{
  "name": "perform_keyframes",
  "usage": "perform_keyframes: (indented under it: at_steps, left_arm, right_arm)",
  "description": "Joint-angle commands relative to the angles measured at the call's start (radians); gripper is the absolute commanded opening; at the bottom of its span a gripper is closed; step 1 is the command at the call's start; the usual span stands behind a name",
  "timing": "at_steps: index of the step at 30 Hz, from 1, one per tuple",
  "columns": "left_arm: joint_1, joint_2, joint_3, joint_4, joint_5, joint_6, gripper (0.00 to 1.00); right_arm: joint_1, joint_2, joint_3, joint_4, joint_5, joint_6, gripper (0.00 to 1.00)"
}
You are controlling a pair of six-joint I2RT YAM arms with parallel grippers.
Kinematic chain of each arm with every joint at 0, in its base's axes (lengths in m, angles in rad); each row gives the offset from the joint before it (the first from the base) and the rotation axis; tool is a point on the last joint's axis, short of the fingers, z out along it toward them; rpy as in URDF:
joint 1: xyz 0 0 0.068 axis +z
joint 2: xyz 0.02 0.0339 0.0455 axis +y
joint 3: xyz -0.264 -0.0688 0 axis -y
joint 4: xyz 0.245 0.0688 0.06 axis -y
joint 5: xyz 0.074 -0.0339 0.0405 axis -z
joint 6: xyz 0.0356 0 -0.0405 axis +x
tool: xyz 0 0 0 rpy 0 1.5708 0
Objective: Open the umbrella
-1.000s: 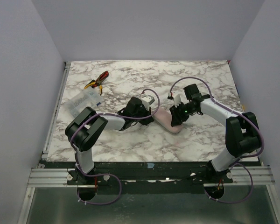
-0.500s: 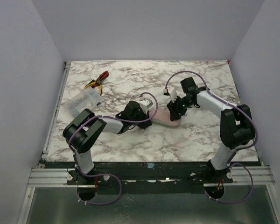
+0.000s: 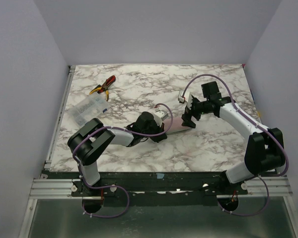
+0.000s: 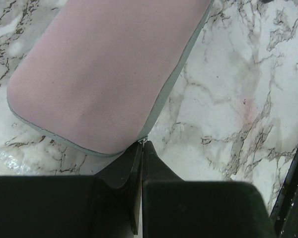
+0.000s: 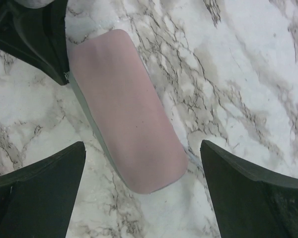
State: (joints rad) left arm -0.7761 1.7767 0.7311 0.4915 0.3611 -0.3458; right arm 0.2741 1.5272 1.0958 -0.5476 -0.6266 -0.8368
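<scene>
your left gripper (image 4: 141,151) is pressed together on the zip pull (image 4: 143,141) at a corner of the pink zip case (image 5: 124,106), lying flat mid-surface (image 5: 238,64). your right gripper (image 5: 142,146) hangs spread wide over it.

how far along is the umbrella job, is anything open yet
Done: nothing opened that shows; the pink zip case lies flat on the marble table, looking zipped shut, and no umbrella is visible. In hand: the left gripper is shut on the zip pull at one corner, while the right gripper is open over the other end. Left: unzip, take out the umbrella presumably inside, open it.
</scene>
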Motion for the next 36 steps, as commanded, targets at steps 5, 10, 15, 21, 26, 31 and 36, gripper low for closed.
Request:
perform_keyframes:
  at_steps: [5, 10, 15, 21, 26, 31, 36]
  left_arm:
    - [0.0, -0.012, -0.003, 0.021, 0.044, 0.002, 0.0]
    - [0.001, -0.004, 0.013, -0.002, 0.037, 0.007, 0.0]
    - [0.012, -0.057, -0.023, -0.028, 0.045, 0.008, 0.0]
    - [0.049, -0.133, -0.078, -0.075, 0.046, 0.003, 0.0]
    - [0.079, -0.179, -0.109, -0.119, 0.032, 0.026, 0.0]
    - [0.108, -0.167, -0.11, -0.142, -0.002, 0.059, 0.0]
    - [0.109, -0.146, -0.077, -0.072, 0.004, 0.174, 0.0]
  right_arm:
    - [0.027, 0.072, -0.003, 0.003, -0.148, -0.257, 1.0]
    - [0.036, 0.115, -0.034, 0.043, -0.11, -0.294, 0.98]
    - [0.035, 0.112, -0.084, -0.002, -0.064, -0.397, 0.78]
    - [0.034, 0.108, -0.132, -0.015, 0.002, -0.482, 0.51]
    - [0.019, 0.089, -0.171, -0.039, 0.041, -0.556, 0.42]
    - [0.008, 0.038, -0.244, -0.063, 0.05, -0.709, 0.39]
    - [0.009, -0.013, -0.279, -0.167, 0.012, -0.948, 0.39]
